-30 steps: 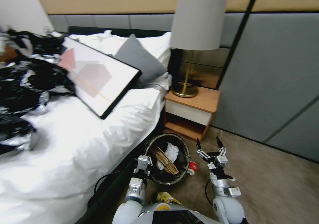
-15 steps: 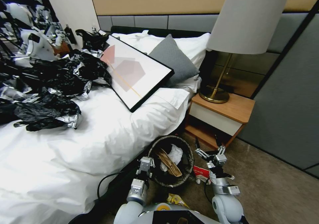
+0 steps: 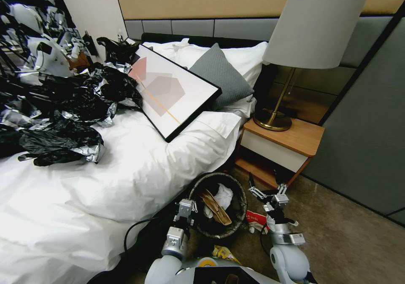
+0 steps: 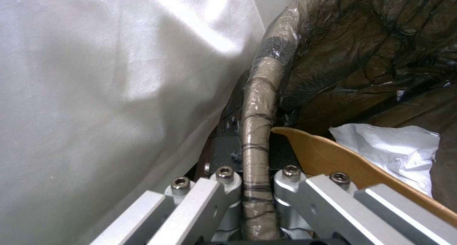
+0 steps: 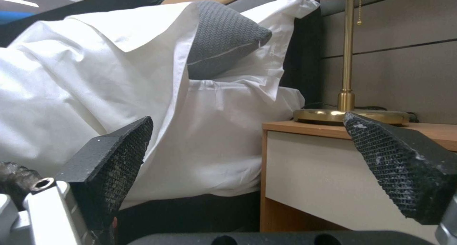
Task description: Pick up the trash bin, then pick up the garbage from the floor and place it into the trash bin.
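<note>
- The left gripper (image 3: pixel 185 206) is clamped on the rim of the trash bin (image 3: pixel 237 216); in the left wrist view the bag-wrapped rim (image 4: pixel 257 130) runs straight between its two jaws, one inside the bin and one outside.
- The bin sits low in front of the robot, hard against the side of the bed (image 3: pixel 126 178). A brown paper piece (image 3: pixel 216 210) and white tissue (image 3: pixel 222 196) already lie in it.
- The right gripper (image 3: pixel 265 182) has its fingers spread wide and holds nothing. It hangs just to the right of the bin and points forward at the nightstand (image 3: pixel 280 147), not down.
- The relation that matters: a red-and-white wrapper (image 3: pixel 255 220) lies on the floor between the bin's right wall and the right arm, nearly under the right gripper. The free right arm is clearly the nearer one.
- The wrapper looks flat on the floor; its long axis seems to run roughly left to right, though part of it is hidden by the arm.
- A yellow snack wrapper (image 3: pixel 223 253) lies nearer the robot's base, just in front of the bin.
- The floor (image 3: pixel 358 242) is short brown carpet, so a thin wrapper probably gives little edge to pinch.
- Room is tight: bed to the left, nightstand and lamp (image 3: pixel 291 65) ahead, grey wall panels to the right.
</note>
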